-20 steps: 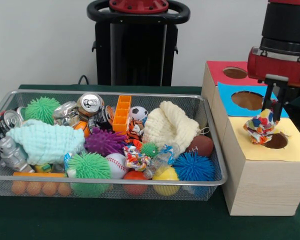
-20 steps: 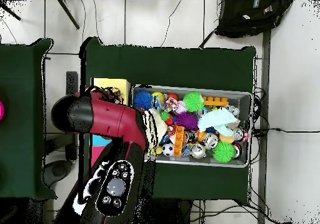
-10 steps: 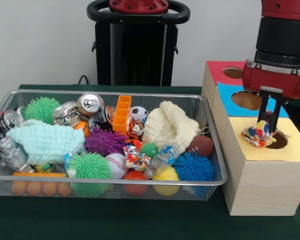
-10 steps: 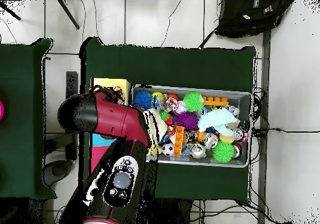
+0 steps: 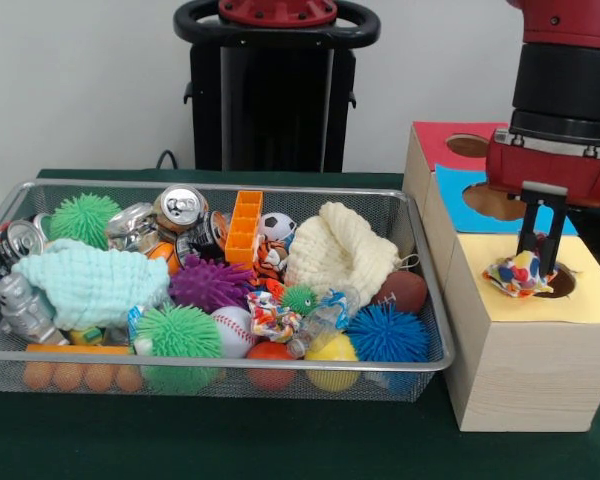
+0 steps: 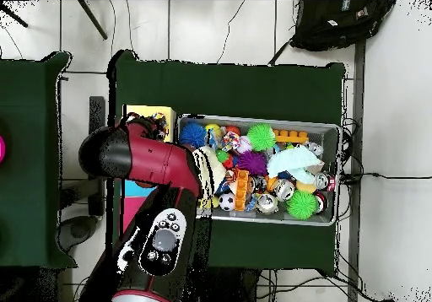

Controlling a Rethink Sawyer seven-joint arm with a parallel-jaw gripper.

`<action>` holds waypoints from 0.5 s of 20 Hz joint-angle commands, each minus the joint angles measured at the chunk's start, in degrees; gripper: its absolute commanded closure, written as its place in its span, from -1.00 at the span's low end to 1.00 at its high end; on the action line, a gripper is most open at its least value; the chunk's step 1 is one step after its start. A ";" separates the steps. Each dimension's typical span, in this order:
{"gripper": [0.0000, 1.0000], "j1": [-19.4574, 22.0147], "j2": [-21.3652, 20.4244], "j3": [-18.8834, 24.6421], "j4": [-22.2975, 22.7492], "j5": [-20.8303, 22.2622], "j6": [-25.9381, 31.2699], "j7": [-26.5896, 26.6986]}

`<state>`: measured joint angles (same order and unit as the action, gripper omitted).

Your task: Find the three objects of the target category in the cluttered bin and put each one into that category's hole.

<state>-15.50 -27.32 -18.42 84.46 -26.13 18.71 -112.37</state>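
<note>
My gripper [image 5: 542, 266] hangs over the yellow-surround hole [image 5: 562, 284] on the pale wooden box at the right. It is shut on a small multicoloured cloth toy [image 5: 518, 276], which rests at the hole's left rim. The wire-mesh bin [image 5: 210, 358] stands to the left, full of spiky balls, crushed cans, cloths and small balls. In the overhead view the bin [image 6: 253, 118] is right of the yellow card [image 6: 148, 112], and my red arm [image 6: 143, 155] covers the gripper.
The blue-surround hole [image 5: 493, 200] and the red-surround hole [image 5: 469, 145] lie behind the yellow one. A cream knit cloth [image 5: 340, 250] and a mint cloth [image 5: 90, 282] lie on top in the bin. The black pedestal [image 5: 276, 90] stands behind it.
My gripper has come down with the cloth toy, from above the hole to its rim, and shifted slightly left.
</note>
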 commanded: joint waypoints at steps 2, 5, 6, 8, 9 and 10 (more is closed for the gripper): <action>1.00 1.46 6.58 6.74 3.58 -1.55 -3.02 -12.67; 1.00 1.33 7.08 6.78 3.43 -1.65 -3.56 -12.86; 1.00 1.29 7.25 6.81 3.40 -1.69 -3.74 -12.92; 1.00 1.14 7.60 6.78 3.30 -1.82 -3.98 -13.09; 1.00 1.16 7.71 6.86 3.29 -1.88 -4.03 -13.10; 1.00 1.24 7.86 7.25 3.50 -2.00 -4.33 -13.09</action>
<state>-15.50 -26.53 -18.39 84.38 -26.45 16.63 -112.37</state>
